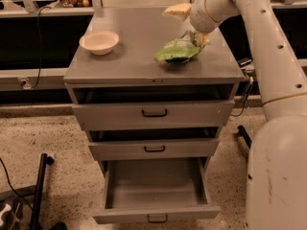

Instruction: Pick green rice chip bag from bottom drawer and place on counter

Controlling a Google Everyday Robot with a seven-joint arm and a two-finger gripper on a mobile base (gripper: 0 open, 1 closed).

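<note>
The green rice chip bag point(176, 52) lies low on the right half of the grey counter point(136, 32), its underside at the surface. My gripper point(199, 39) is at the bag's right end, above the counter's right side, and is open, no longer holding the bag. The bottom drawer point(156, 214) is pulled far out and shows an empty grey inside.
A cream bowl point(99, 41) stands on the counter's left side. The two upper drawers point(153, 114) stand slightly ajar. My white arm and body point(278, 152) fill the right side. A black stand point(39, 190) and cables lie on the floor at lower left.
</note>
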